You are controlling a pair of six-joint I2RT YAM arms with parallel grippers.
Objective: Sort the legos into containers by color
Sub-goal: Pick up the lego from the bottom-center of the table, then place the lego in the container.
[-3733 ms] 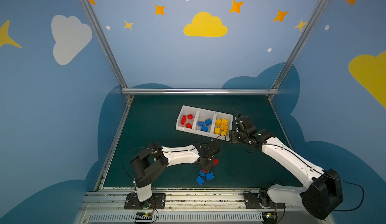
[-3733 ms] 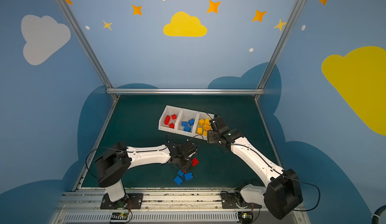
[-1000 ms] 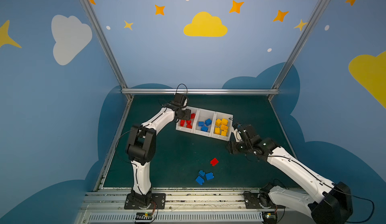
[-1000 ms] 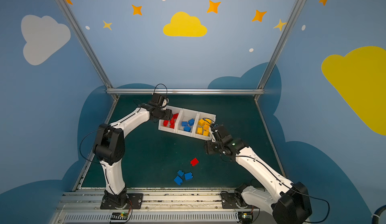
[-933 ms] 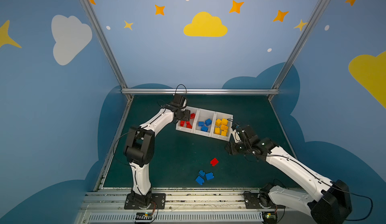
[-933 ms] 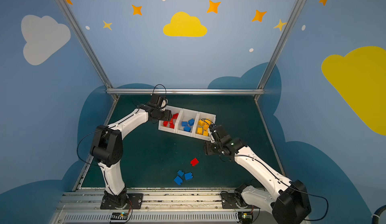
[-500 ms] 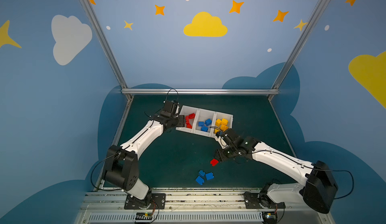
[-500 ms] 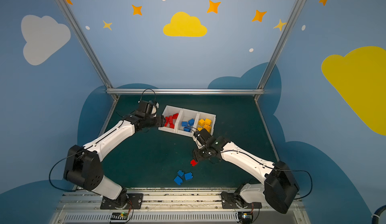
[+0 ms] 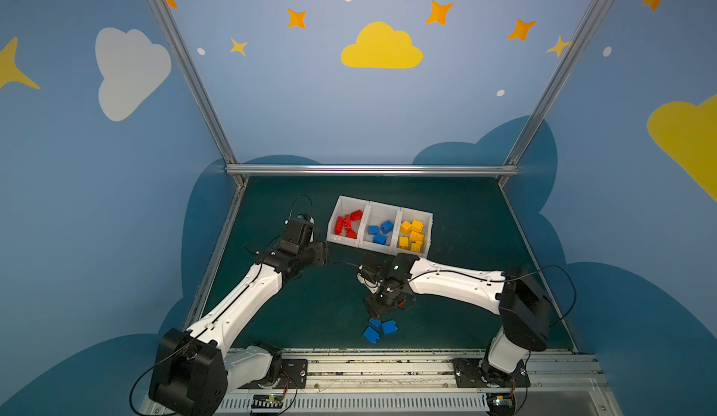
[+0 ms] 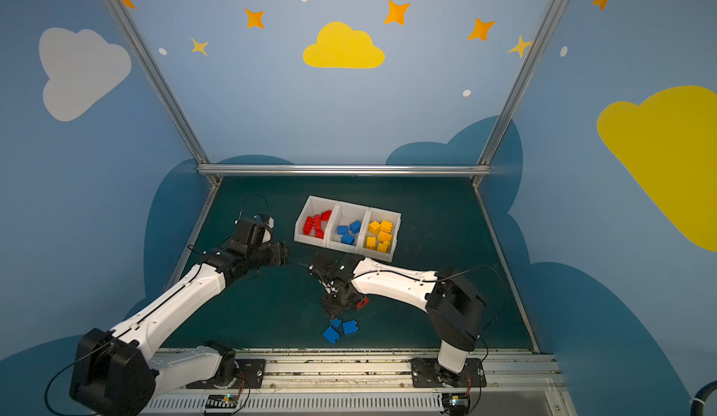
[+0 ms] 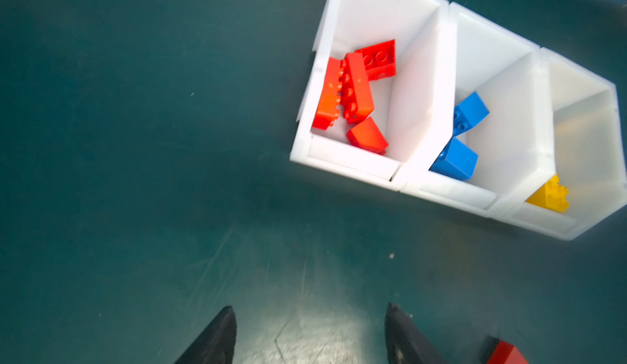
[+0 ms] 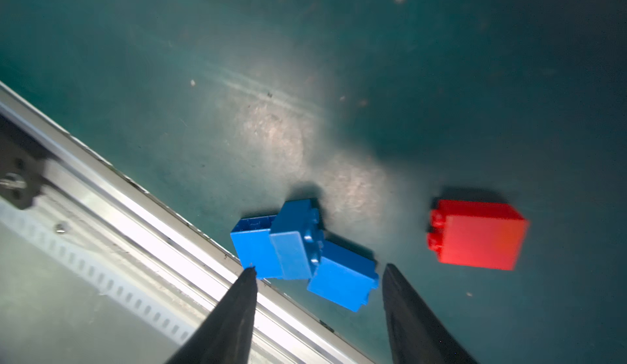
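Only a sliver of the red brick (image 10: pixel 362 302) peeks from under the right wrist in a top view; the right wrist view shows it whole on the mat (image 12: pixel 203 73), beside three blue bricks (image 12: pixel 298 247). The right gripper (image 12: pixel 319 267) hangs spread above them, seemingly touching none. The left gripper (image 11: pixel 309 306), spread and empty, hangs near the bins (image 11: pixel 353 165).

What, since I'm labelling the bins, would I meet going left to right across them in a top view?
red legos → blue legos → yellow legos, one colour in each of the three white bins.
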